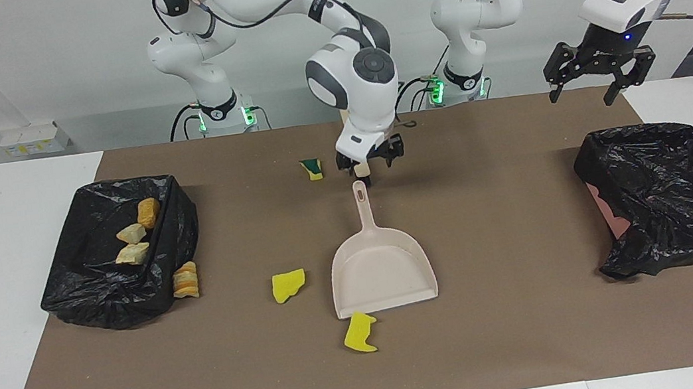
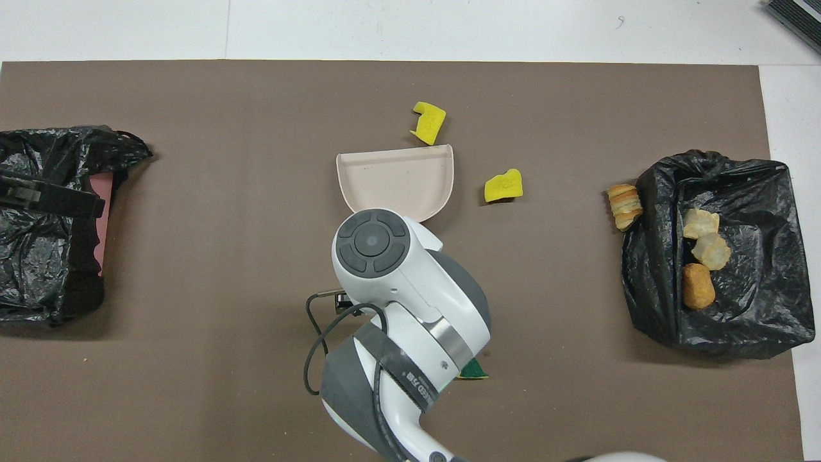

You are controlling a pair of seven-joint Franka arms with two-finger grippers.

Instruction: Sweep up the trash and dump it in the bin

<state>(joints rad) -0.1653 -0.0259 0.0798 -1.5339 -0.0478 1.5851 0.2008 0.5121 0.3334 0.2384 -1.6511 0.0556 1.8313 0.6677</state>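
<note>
A pale pink dustpan (image 1: 383,267) lies mid-table, its handle pointing toward the robots; it also shows in the overhead view (image 2: 397,179). My right gripper (image 1: 372,169) hangs right at the handle's tip; the overhead view hides it under the arm. One yellow sponge scrap (image 1: 359,333) lies at the pan's lip, another (image 1: 288,286) beside the pan. A green-backed scrap (image 1: 312,169) lies beside the right gripper. A bread chunk (image 1: 186,280) rests against the black-lined bin (image 1: 106,300) at the right arm's end, which holds three bread pieces (image 1: 132,235). My left gripper (image 1: 599,77) is open and raised.
A second black-lined bin (image 1: 675,198) stands at the left arm's end, with a pink wall showing; the left gripper is over it. A brown mat (image 1: 538,330) covers the table.
</note>
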